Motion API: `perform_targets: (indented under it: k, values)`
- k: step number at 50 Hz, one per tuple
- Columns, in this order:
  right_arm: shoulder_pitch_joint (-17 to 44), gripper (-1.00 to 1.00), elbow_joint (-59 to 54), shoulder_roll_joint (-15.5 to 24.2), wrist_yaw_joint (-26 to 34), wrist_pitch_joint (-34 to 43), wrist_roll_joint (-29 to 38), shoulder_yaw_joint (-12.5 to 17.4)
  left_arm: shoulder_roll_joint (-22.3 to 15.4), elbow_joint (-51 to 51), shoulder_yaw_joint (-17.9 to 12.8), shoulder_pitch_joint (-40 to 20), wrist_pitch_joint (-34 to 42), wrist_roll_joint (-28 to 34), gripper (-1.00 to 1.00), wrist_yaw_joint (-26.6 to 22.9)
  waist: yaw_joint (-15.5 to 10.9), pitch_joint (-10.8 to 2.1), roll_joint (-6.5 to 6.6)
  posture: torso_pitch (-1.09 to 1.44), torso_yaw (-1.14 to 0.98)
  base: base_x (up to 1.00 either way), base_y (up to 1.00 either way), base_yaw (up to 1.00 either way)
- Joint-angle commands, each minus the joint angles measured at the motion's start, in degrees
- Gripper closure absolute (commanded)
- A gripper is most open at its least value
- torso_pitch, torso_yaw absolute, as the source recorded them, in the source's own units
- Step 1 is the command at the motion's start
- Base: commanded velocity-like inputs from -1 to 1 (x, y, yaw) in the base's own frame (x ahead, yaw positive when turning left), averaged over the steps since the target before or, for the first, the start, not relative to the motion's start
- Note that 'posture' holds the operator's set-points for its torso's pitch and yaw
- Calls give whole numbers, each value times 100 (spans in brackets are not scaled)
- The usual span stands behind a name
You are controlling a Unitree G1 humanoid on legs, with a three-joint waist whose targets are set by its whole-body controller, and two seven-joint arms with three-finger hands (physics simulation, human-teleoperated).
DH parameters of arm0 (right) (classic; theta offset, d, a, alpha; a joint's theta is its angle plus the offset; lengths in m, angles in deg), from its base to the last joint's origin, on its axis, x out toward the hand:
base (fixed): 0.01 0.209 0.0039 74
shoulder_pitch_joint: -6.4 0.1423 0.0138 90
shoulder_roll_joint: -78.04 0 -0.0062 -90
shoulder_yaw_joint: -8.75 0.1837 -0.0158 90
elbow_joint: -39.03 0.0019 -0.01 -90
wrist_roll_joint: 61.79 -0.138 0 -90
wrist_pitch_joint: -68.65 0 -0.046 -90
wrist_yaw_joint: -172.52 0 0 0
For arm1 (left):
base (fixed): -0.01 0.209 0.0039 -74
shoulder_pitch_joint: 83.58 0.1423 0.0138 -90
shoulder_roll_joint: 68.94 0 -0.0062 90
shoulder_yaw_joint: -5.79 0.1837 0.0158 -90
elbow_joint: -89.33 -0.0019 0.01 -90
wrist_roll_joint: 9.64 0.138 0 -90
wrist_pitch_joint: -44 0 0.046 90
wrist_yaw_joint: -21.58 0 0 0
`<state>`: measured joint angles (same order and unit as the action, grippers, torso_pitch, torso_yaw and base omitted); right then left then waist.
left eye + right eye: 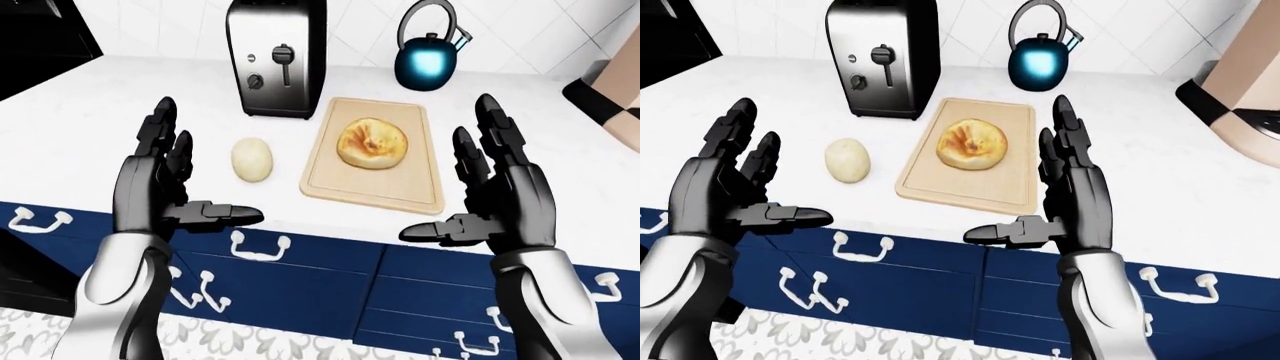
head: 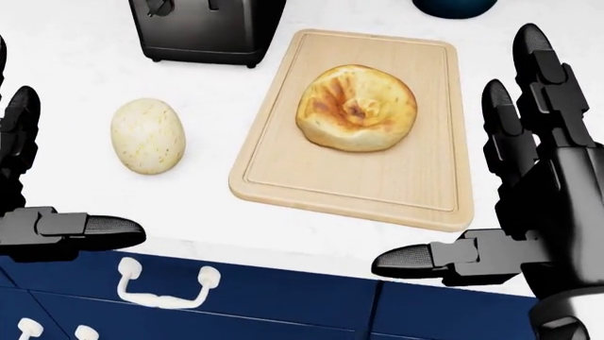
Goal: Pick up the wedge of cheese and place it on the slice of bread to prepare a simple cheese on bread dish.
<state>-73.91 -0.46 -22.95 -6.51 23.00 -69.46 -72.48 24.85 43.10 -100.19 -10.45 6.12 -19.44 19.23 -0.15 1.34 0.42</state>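
- Cheese (image 2: 148, 136): pale rounded lump lying on white bench (image 1: 90, 120), at 9 o'clock of cutting board (image 2: 430, 191), apart from it; nothing touches it.
- Bread (image 2: 357, 108): browned round piece sitting on the board, toward its 12 o'clock half.
- Left hand (image 1: 165, 184): released, fingers (image 1: 160, 124) straight up, thumb pointing inward, hovering over bench edge at 8 o'clock of cheese, clear of it.
- Right hand (image 1: 500, 195): released too, same pose mirrored, at 4 o'clock of board, holding nothing.
- Toaster (image 1: 275, 56) at 12 o'clock of cheese; blue kettle (image 1: 430, 56) at 1 o'clock of board.
- Navy drawers (image 1: 300, 277) with white handles run below bench edge.
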Motion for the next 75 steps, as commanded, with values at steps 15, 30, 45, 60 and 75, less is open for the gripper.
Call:
perform_targets:
  k: [15,30,45,60,75]
  values:
    - [23,-100,246,33,-49,-233,-152,89,-54,207,50,-125,-71,36,-100,30,4,-78,48,0,0,2,0,0]
    - [-70,-100,309,22,-48,-323,-135,48,13,63,106,-47,-281,132,-100,-39,17,202,-323,0,0,33,0,0]
    - [12,-100,598,104,-26,-65,-275,252,-85,496,269,-311,299,282,-100,-73,48,-71,-70,0,0,0,0,0]
    - [-3,-100,690,161,-96,-23,-449,380,44,-198,1373,-915,-110,2497,-100,-835,-9,-113,-145,0,0,0,0,0]
    - [59,-100,744,177,-161,60,-499,365,452,-1237,1330,-947,-998,3245,-100,-1378,-16,-116,-181,0,0,0,0,0]
